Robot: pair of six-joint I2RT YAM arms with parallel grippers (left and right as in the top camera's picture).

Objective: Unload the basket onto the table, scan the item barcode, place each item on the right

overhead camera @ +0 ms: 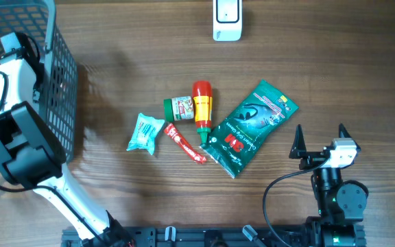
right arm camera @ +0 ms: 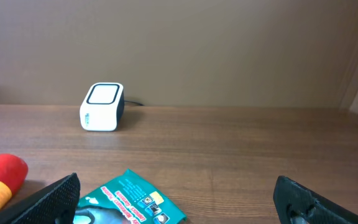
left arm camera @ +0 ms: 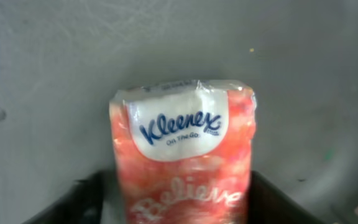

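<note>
Kleenex pack lies lengthwise between left gripper's fingers over basket; clamp unclear; right gripper apart; scanner at table's far edge.

Tissue pack, white patch: "Kleenex" in blue script, with "On The Go" in small print beneath.
Tissue pack, pink front: "Believe" in white script, cut off by the lower edge.
Green pack: "3M" in large letters near its lower end; its other print is too small to read.
Small jar, red tube, red bottle: labels too small to read.
Scanner: side mark unreadable.
</note>
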